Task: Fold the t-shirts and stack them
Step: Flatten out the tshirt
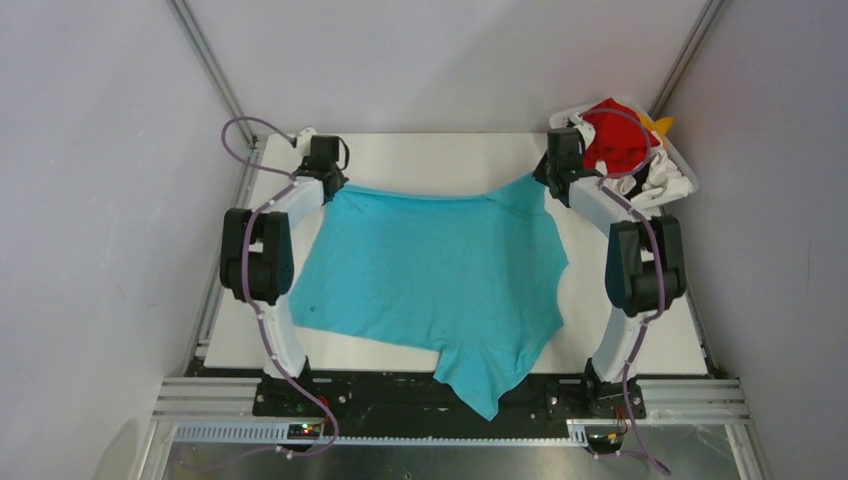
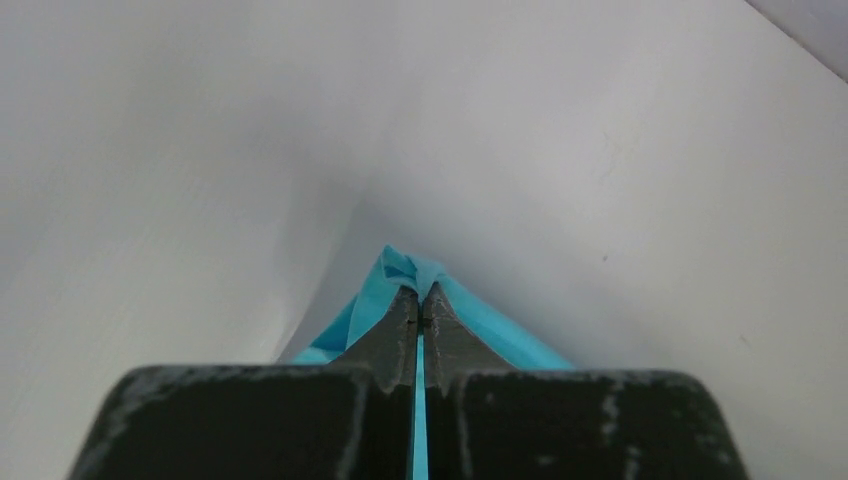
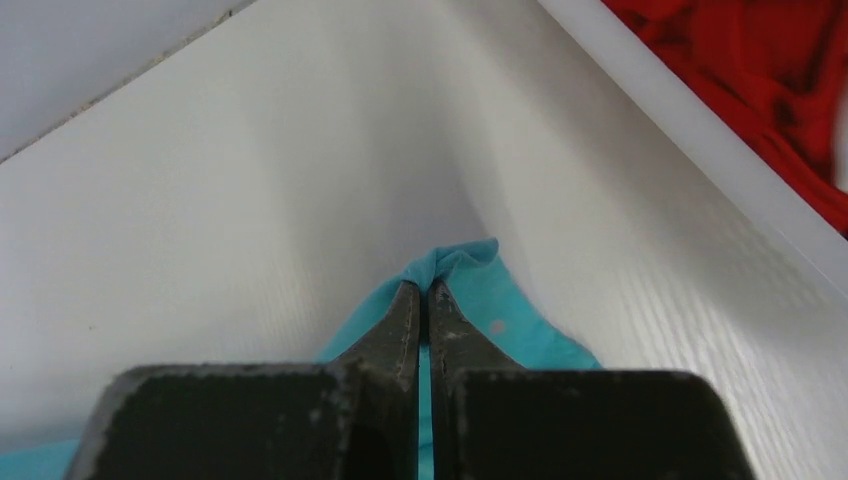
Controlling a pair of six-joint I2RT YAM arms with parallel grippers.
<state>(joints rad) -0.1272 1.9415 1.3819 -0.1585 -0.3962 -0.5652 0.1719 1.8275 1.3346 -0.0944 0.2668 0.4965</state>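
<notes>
A teal t-shirt (image 1: 435, 275) lies spread over the white table, one sleeve hanging past the near edge. My left gripper (image 1: 335, 188) is shut on its far left corner; in the left wrist view the teal cloth (image 2: 400, 272) bunches at the gripper (image 2: 421, 292). My right gripper (image 1: 540, 180) is shut on the far right corner, where the teal cloth (image 3: 470, 275) pokes out past the gripper (image 3: 424, 288). The far edge of the shirt is stretched between the two. A red t-shirt (image 1: 615, 140), a white one (image 1: 668, 178) and a yellow one (image 1: 660, 125) are piled in the basket.
The white basket (image 1: 690, 180) stands at the far right corner of the table, close to the right of my right gripper; its rim (image 3: 700, 130) shows in the right wrist view. Grey walls enclose the table (image 1: 450, 160) on three sides. A metal rail (image 1: 450, 400) runs along the near edge.
</notes>
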